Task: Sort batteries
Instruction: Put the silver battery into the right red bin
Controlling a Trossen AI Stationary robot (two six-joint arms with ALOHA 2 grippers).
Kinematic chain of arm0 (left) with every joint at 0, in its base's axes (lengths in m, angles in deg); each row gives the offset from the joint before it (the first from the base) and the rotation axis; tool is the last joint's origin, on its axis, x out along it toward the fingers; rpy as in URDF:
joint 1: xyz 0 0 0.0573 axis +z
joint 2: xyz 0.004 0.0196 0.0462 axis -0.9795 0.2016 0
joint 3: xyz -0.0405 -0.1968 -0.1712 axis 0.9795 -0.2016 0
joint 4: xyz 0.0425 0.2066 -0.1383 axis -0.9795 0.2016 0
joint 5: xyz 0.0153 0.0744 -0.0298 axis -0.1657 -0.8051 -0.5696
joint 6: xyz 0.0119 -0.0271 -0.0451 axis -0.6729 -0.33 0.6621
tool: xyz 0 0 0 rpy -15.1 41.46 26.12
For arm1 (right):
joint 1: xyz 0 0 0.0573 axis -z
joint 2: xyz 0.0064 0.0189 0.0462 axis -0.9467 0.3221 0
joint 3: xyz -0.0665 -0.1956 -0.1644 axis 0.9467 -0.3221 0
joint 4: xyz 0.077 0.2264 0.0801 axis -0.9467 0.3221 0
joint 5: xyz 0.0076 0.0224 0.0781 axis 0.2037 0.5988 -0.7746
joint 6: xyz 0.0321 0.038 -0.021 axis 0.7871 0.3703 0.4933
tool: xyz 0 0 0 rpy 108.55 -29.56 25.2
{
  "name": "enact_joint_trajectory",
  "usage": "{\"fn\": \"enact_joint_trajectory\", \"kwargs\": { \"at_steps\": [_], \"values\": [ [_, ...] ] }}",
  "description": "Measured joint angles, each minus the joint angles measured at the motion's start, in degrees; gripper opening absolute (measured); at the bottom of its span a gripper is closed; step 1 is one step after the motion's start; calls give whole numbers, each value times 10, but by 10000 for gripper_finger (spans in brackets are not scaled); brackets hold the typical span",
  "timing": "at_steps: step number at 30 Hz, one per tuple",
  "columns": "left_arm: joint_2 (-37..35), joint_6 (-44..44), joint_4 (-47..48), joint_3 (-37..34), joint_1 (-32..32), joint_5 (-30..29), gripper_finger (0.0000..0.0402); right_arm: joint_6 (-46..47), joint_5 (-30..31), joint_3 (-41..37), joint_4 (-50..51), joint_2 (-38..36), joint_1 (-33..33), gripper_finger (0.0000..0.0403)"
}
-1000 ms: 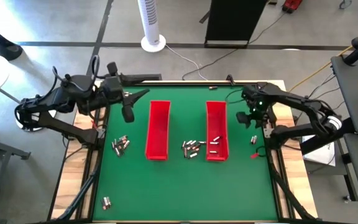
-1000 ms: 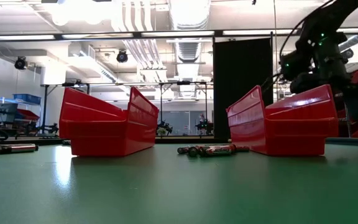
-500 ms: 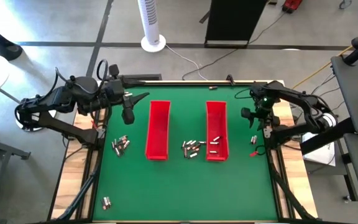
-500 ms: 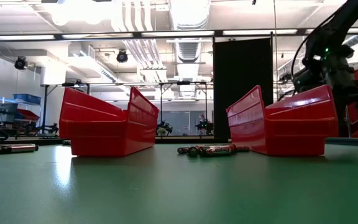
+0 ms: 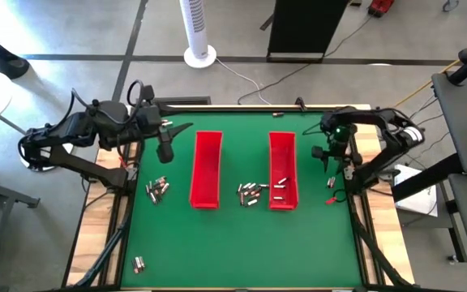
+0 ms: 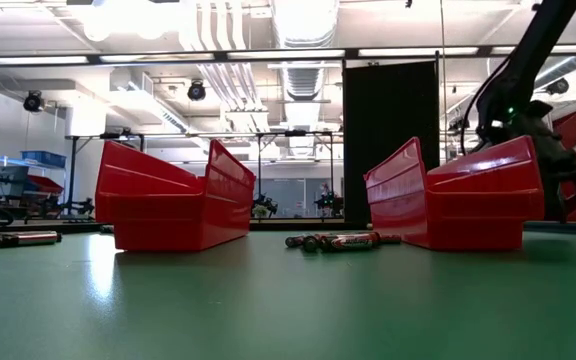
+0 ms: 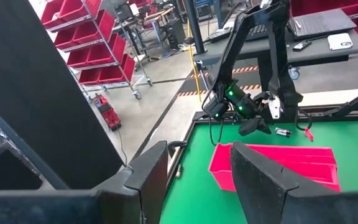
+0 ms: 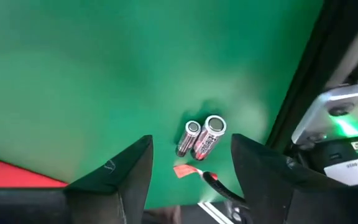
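Observation:
Two long red trays (image 5: 206, 169) (image 5: 282, 169) lie side by side on the green mat. Small silvery batteries lie in loose groups: one between the trays (image 5: 252, 192), one left of the left tray (image 5: 157, 189), one at the near left (image 5: 139, 263), and a few inside the right tray (image 5: 280, 185). Two more batteries (image 8: 201, 137) lie by the mat's right edge (image 5: 331, 182). My right gripper (image 8: 191, 186) hovers open just over these two, right of the right tray (image 5: 328, 158). My left gripper (image 7: 197, 180) is open and held high at the far left (image 5: 166, 150).
A small red tag (image 8: 184, 169) lies on the mat beside the two batteries. The mat's black frame and wooden border (image 5: 355, 195) run close along the right of my right gripper. A white tower fan (image 5: 199, 32) stands beyond the table's far edge.
My right gripper has sunk down beside the right tray, closer to the two batteries there. The batteries and trays have stayed where they were.

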Motion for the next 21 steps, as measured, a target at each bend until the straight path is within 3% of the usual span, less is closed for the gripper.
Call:
{"fn": "enact_joint_trajectory", "kwargs": {
  "at_steps": [14, 21],
  "values": [
    [-10, 5, -2, 0, 0, -1, 155, -63, -1, -17, -23, 82, -1, 248],
    [-9, 15, -6, 0, 0, -1, 155, -63, -4, -24, -38, 78, -4, 235]
  ]
}}
